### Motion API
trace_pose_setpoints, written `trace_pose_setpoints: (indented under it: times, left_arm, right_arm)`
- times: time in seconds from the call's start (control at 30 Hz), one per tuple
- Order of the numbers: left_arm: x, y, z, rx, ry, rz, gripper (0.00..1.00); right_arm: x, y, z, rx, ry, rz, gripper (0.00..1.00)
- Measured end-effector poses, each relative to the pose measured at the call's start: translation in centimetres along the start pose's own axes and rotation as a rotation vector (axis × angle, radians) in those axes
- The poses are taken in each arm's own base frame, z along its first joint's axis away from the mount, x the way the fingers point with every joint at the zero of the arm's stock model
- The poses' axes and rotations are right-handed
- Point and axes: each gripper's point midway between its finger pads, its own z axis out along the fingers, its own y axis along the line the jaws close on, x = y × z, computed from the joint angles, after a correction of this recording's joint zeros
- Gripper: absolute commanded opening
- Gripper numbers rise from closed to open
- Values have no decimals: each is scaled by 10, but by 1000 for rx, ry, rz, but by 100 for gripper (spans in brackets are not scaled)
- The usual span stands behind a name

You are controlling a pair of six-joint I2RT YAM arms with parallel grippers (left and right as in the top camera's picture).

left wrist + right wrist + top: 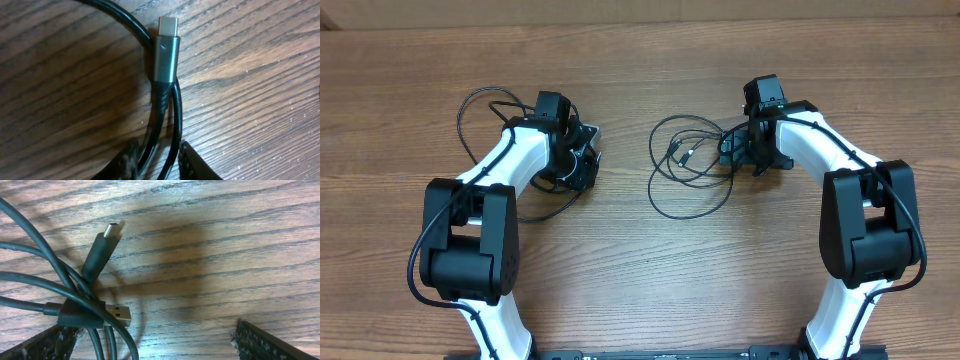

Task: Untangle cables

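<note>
Your left tool (157,164) straddles the cable (161,107), its plug (166,55) pointing straight away, though you cannot tell if it grips yet; your right tool (155,341) stands released, the cables (30,230) lying off to one side.

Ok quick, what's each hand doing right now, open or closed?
Left hand: set close around a black cable; whether it grips cannot be told.
Right hand: wide open, holding nothing.

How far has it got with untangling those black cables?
Done: seemingly one cable lies apart on the left. In hand: the left gripper straddles two of its strands. Left: the middle coil is looped, strands crossing over its plugs, beside the open right gripper.
</note>
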Motion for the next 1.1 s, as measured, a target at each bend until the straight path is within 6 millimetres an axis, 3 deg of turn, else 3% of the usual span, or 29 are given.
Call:
trace_pose_setpoints:
  times: [0.27, 0.43, 0.73, 0.87, 1.0, 1.1]
  left_arm:
    - [4, 1, 1, -8, 12, -7, 17]
    - [5, 4, 1, -24, 16, -40, 4]
    - [1, 10, 0, -102, 1, -115, 4]
    - [1, 35, -8, -245, 4, -157, 4]
    - [13, 80, -27, -461, 79, -206, 4]
    - [2, 117, -60, -629, 59, -240, 4]
  right_arm:
    - [0, 0, 0, 0, 0, 0, 100]
    - [0, 0, 0, 0, 0, 0, 100]
    - [0, 0, 0, 0, 0, 0, 100]
    - [0, 0, 0, 0, 0, 0, 100]
    - [0, 0, 0, 0, 0, 0, 100]
    - [0, 0, 0, 0, 0, 0, 100]
